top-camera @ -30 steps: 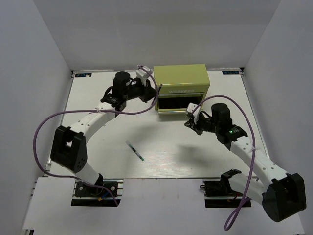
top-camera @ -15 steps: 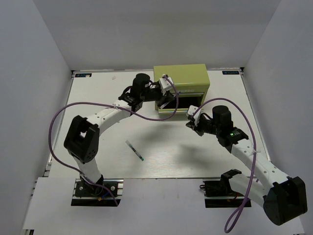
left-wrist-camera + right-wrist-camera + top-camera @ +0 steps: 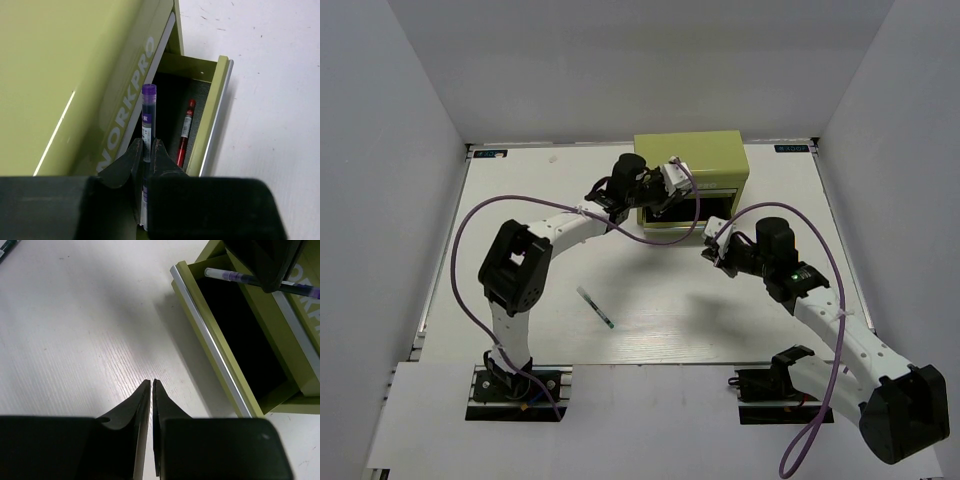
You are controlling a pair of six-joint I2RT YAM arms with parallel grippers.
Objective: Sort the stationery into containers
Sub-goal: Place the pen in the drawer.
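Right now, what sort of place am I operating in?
Probably a lab test cell for robot work: a white table boxed in by plain grey walls, carrying an olive-green drawer box and one loose pen.

White bench [image 3: 520,290] fills the view, faint wood grain and a few dark specks on its surface. Plain pale walls [image 3: 380,150] box it in left, back and right. Small blue labels [image 3: 490,153] sit at its two far corners.

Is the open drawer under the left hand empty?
No: a red pen lies inside the open drawer, beside the purple-capped pen that the left hand holds over it.
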